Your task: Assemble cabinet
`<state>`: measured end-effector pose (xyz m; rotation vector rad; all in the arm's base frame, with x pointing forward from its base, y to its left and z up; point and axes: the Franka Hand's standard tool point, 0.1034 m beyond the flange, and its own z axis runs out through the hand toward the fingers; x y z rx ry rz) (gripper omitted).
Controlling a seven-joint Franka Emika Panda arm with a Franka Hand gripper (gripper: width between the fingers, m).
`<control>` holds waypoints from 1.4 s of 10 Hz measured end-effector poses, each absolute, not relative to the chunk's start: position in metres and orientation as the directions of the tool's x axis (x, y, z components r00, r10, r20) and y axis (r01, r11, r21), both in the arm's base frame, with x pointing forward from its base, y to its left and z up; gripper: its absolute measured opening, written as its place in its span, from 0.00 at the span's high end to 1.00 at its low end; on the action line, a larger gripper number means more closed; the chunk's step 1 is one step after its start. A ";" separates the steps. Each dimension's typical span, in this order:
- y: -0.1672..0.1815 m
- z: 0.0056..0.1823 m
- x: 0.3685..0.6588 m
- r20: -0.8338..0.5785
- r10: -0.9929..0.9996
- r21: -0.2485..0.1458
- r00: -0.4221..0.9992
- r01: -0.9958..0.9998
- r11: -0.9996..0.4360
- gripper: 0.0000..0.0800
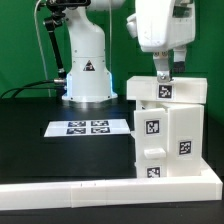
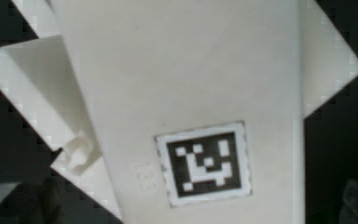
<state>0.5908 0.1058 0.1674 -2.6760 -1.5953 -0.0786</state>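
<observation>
So we're looking at the gripper sitting right down on the top slab of the cabinet, at the exterior view's right side of the table. Honestly the fingers are open, not pinching that top piece, but we can't tell if they're touching it, since the wrist view is filled with white panel and 1 tag, no fingertips showing.

Progress-wise we think it's pretty far along: the cabinet stands upright as a stacked box with a top slab across it, pushed near the white rail along the front edge. What's left looks like seating or tightening that top. The marker board lies well apart toward the exterior view's left.
</observation>
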 end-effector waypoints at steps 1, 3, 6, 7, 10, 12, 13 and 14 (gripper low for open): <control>0.106 0.163 0.590 0.052 0.877 -0.001 0.479 0.878 -0.479 0.00; 0.105 0.156 0.587 0.045 0.876 -0.009 0.480 0.877 -0.480 0.00; 0.103 0.155 0.587 0.045 0.872 -0.010 0.488 0.873 -0.488 0.16; 0.103 0.155 0.587 0.044 0.871 -0.010 0.489 0.872 -0.489 0.16; 0.103 0.155 0.587 0.044 0.832 -0.014 0.552 0.834 -0.552 0.30; 0.095 0.155 0.587 0.035 0.736 -0.028 0.676 0.737 -0.675 0.30; 0.095 0.155 0.587 0.035 0.641 -0.031 0.767 0.642 -0.766 0.30; 0.095 0.154 0.587 0.036 0.562 -0.032 0.826 0.563 -0.826 0.30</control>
